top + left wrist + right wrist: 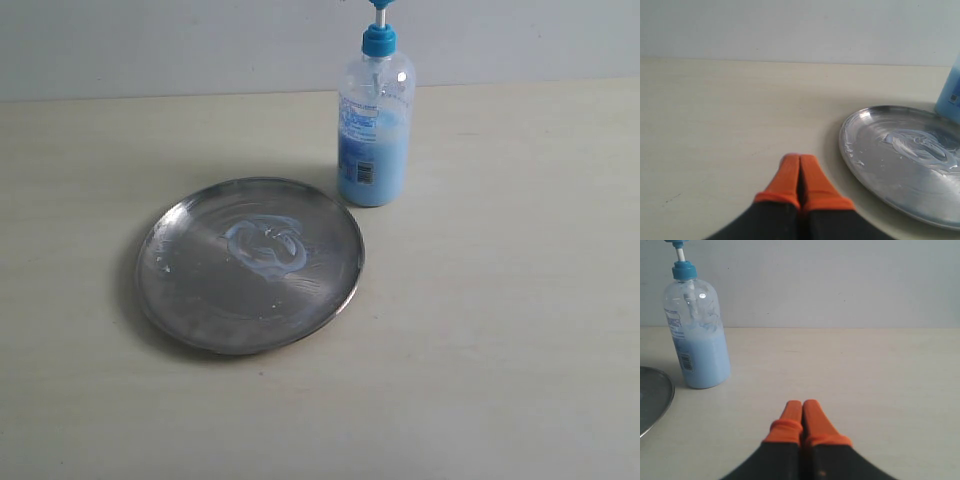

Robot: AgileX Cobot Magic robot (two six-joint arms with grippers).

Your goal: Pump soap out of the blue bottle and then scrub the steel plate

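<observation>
The steel plate (250, 265) lies flat on the table, with a whitish-blue swirl of soap (266, 245) smeared near its middle. The blue bottle (375, 125) stands upright just behind the plate's far right rim, roughly half full of light blue liquid. In the left wrist view my left gripper (800, 159) is shut and empty, well above bare table beside the plate (905, 160), where the soap (925, 147) shows. My right gripper (802, 404) is shut and empty, well apart from the bottle (697, 330); a sliver of plate rim (655, 400) shows. Neither gripper appears in the exterior view.
A pale wooden tabletop (500, 330) stretches around the plate and bottle, backed by a plain light wall (150, 45).
</observation>
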